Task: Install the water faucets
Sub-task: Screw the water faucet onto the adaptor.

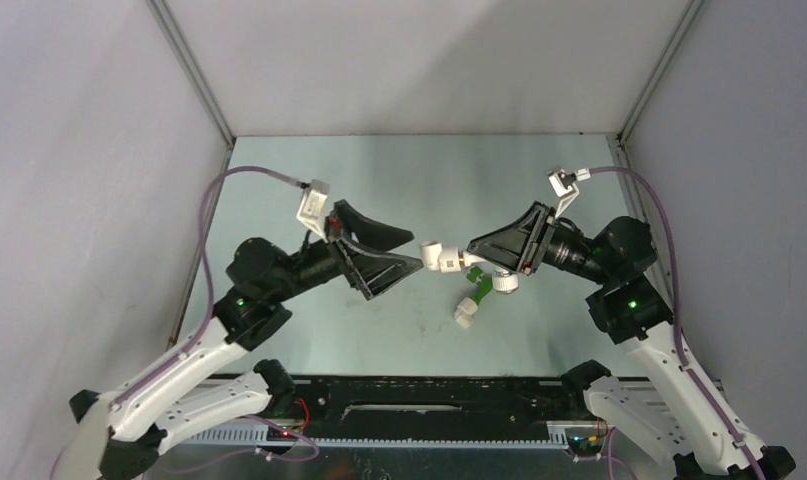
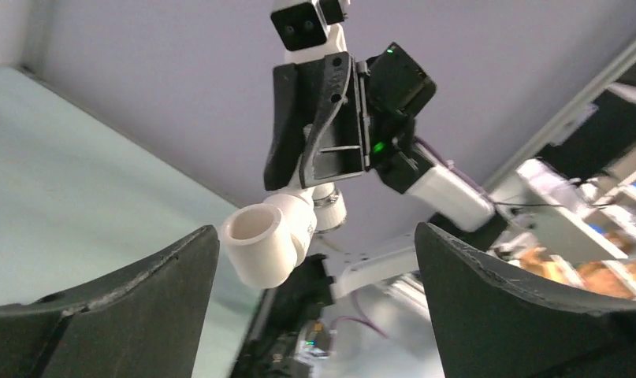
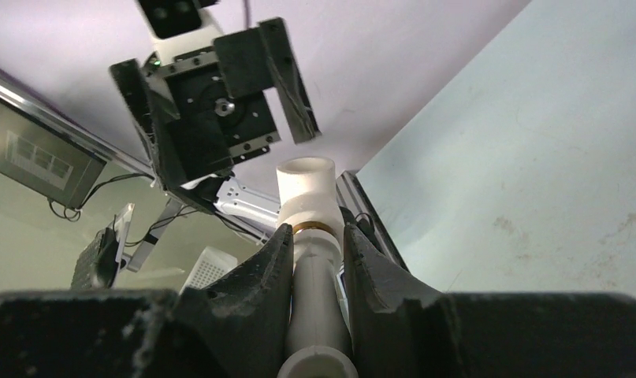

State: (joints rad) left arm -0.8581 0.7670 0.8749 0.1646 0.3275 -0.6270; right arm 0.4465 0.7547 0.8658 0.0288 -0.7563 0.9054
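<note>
In the top view, the right end effector (image 1: 474, 257) sits just right of centre, raised above the pale desk (image 1: 329, 170). It is clamped on the white faucet (image 3: 313, 276). In its wrist view we see the two dark fingers (image 3: 251, 276) pressed against the faucet's white body at the bottom centre of the frame. A brass-coloured ring and a white elbow fitting (image 3: 306, 189) stand above them (we cannot make out the knob there).

The left end effector (image 1: 415, 250) faces it from left of centre with its jaws spread wide, gripping nothing. In the left wrist view the elbow fitting's open mouth hangs between the two parted fingers, nearer the left one, touching neither.

The green faucet (image 1: 482, 287) lies on the desk just below the right end effector, tilted down and left, with a stubby white fitting (image 1: 466, 315) at its lower end.
</note>
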